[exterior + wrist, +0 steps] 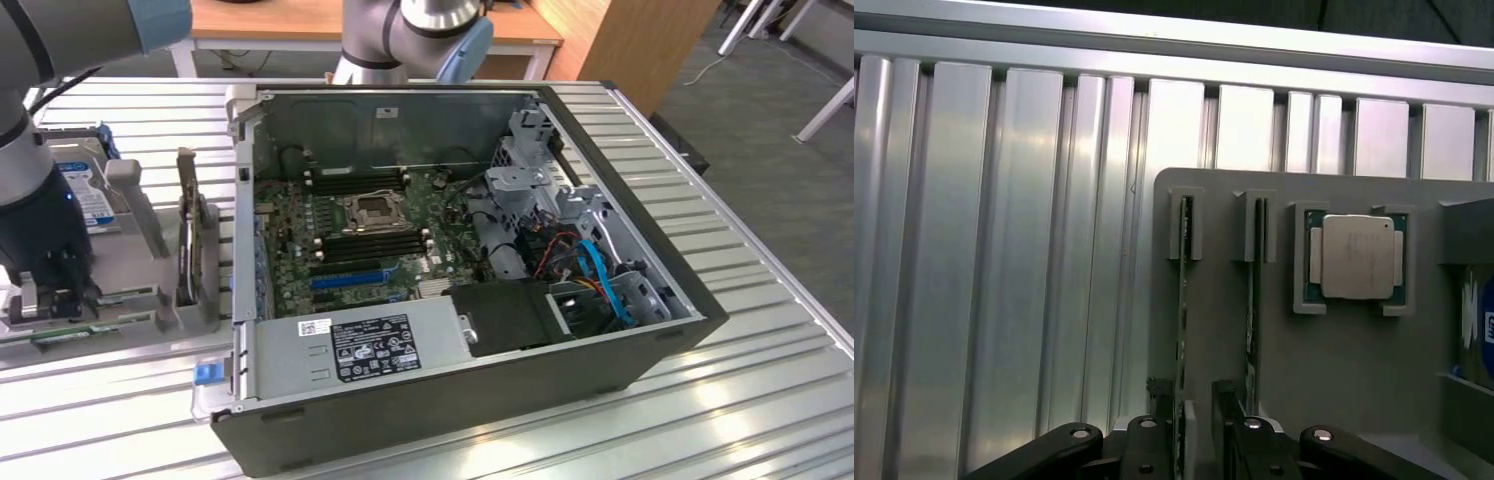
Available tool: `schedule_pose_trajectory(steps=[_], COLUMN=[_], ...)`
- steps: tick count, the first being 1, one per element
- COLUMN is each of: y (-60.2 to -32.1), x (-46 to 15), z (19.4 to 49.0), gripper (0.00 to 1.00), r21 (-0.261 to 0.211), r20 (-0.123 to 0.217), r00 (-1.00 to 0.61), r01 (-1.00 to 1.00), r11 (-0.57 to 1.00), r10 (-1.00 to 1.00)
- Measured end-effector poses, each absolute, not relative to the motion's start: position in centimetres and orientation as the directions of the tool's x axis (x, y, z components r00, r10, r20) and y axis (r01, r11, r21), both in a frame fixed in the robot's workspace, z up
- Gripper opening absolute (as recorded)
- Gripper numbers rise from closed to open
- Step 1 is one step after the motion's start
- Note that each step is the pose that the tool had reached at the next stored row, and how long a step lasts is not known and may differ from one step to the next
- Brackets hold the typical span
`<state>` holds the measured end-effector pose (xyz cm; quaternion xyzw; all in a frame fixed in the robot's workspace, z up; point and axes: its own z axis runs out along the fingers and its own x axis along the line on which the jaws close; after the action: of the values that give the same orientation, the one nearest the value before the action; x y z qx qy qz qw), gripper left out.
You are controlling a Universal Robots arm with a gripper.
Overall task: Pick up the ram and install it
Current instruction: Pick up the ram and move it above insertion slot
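The ram [1182,320] is a thin green stick standing on edge in a slot of the grey holder [1334,380]. A second thin stick [1254,300] stands in the slot beside it. My gripper [1199,445] hangs open just above the holder's near end, its black fingers [1226,430] on either side of the ram's end, holding nothing. In the exterior view, the gripper [54,295] is low over the holder [127,290] at the left, where a green strip of ram [60,335] shows. The open computer case [641,250] lies in the middle, with black memory slots [374,243] on its motherboard [294,230].
A processor chip [1354,257] sits in a recess of the holder. A dark expansion card [194,250] stands upright between the holder and the case. A hard drive [87,190] lies behind the arm. The ribbed metal table [747,380] extends around the case.
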<state>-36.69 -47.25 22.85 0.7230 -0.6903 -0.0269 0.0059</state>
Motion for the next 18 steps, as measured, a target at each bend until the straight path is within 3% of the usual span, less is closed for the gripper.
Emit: schedule_pose_trajectory(steps=[18], y=[-47.7], x=[-36.7], z=[20.7], gripper=[0.29], r21=[0.045], r20=[-0.035], r00=[0.045], r01=[-0.998], r11=[-0.047], r10=[-0.998])
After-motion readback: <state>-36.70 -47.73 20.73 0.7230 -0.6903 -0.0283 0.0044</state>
